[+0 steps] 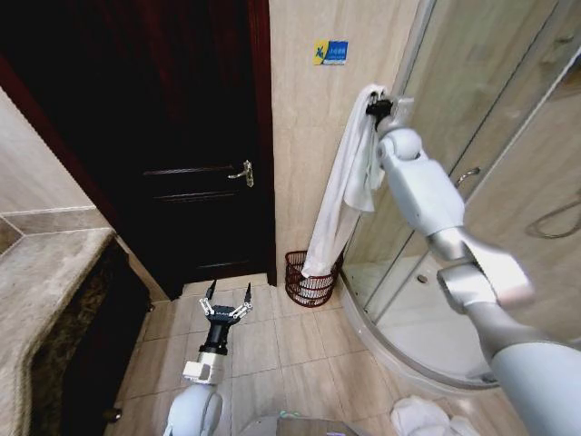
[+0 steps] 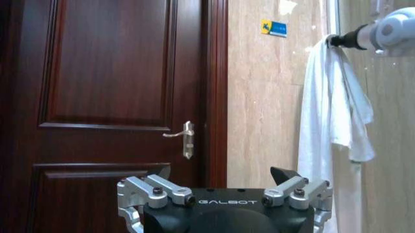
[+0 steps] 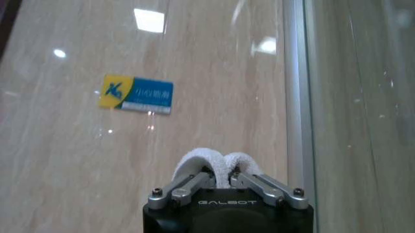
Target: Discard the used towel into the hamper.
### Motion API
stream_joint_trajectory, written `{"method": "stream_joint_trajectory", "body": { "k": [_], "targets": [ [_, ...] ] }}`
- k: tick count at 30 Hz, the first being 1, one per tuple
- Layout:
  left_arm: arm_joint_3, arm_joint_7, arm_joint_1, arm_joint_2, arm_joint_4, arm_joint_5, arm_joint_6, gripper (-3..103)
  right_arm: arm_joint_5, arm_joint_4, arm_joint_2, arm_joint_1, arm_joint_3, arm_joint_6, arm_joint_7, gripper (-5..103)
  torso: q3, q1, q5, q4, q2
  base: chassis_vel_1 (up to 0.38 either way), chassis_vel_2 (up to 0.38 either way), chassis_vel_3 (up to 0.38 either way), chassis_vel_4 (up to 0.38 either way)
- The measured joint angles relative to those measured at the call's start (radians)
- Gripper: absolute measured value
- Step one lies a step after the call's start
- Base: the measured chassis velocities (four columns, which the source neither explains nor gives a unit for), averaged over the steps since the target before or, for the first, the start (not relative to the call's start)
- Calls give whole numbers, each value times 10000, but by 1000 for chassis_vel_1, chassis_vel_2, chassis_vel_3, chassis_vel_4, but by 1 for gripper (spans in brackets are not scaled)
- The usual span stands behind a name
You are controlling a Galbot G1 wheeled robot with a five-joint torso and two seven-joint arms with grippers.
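Even indoor light, fairly bright on the tiled wall [image 1: 304,136] and floor [image 1: 290,350]. Head view bends straight lines near its edges; the dark door [image 1: 172,136] swallows detail, near black. Right wrist view: ceiling lamps glare as white patches on the glossy wall, slightly soft throughout. Left wrist view: door [image 2: 110,97] shows a warm sheen; white towel [image 2: 331,116] looks bright, with soft folds.

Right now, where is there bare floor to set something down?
Bare tiles lie between the dark door, the left gripper and the hamper. It is crowded where the towel, held by the right gripper, hangs over the hamper.
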State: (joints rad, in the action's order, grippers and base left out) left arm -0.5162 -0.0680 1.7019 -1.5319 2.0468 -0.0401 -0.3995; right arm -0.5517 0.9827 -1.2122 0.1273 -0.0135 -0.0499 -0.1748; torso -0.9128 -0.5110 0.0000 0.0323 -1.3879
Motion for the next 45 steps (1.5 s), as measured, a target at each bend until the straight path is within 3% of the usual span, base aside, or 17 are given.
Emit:
{"method": "stream_joint_trajectory", "body": {
  "k": [9,20,31,38,45],
  "targets": [
    [50,-51,40,-212,-102,163,-68,100,31,1250,185,-1648,360,-59,-83,7,0,1,4,-2,0,0,0,0,0],
    [128,-206,74,-354,-219,135,-407,100,-75,2020,222,-2512,538,-210,-196,7,56,48,0,-2,99,0,0,0,0],
    [114,-345,216,-378,-216,242,-471,100,-437,2070,61,-2691,721,-298,-267,7,389,344,2,-1,736,0,0,0,0],
    [97,-369,145,-260,-356,159,-500,100,21,2855,-91,-3392,989,-297,-612,7,655,571,-3,-1,1222,0,0,0,0],
    [82,-381,170,-159,-390,123,-527,100,317,2963,-124,-3847,1156,-306,-463,7,850,732,1,-2,1585,0,0,0,0]
  ]
}}
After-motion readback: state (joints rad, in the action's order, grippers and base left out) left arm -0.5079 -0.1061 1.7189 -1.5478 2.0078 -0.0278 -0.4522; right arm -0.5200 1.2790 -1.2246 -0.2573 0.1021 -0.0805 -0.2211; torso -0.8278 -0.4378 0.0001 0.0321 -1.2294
